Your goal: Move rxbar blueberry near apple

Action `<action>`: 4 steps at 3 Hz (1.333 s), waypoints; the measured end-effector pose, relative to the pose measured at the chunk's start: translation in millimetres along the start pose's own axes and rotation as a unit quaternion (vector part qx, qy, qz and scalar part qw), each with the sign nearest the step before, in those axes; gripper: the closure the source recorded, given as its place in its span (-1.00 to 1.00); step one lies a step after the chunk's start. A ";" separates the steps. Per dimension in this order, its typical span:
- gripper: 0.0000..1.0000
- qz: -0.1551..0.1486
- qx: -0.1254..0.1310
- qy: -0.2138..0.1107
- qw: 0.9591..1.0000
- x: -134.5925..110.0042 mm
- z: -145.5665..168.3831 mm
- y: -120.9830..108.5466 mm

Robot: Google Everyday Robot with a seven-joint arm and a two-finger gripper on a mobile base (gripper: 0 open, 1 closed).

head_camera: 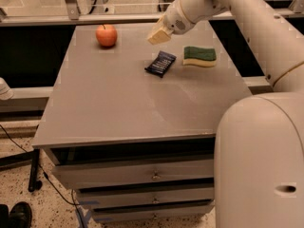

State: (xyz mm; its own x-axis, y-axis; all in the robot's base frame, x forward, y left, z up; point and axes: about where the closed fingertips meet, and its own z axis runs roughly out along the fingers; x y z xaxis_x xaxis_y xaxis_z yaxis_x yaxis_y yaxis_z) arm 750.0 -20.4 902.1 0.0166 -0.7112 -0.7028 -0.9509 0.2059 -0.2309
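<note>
The rxbar blueberry (160, 63) is a dark navy wrapper lying flat on the grey table (118, 103), right of centre toward the back. The apple (106, 35) is red-orange and stands near the table's back left corner, well apart from the bar. My gripper (158, 35) hangs on the white arm just above and behind the bar, between the bar and the back edge, and does not touch it. It holds nothing that I can see.
A green-and-yellow sponge (200, 56) lies just right of the bar. The arm's large white body (261, 160) fills the lower right. Drawers (142, 175) sit under the tabletop. A rail and glass panel (95, 18) run behind the table.
</note>
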 end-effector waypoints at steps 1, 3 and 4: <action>1.00 -0.014 0.012 -0.010 1.000 -17.8 -6.5 -11.1; 0.17 0.001 -0.010 -0.017 1.000 -16.6 -8.7 -7.3; -0.30 0.020 -0.032 0.004 0.999 5.0 -7.6 11.6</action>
State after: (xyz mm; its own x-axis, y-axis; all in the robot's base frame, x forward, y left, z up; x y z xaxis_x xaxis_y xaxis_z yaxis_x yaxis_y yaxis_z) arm 736.7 -26.6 901.0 -0.0244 -0.7086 -0.7052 -0.9685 0.1917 -0.1591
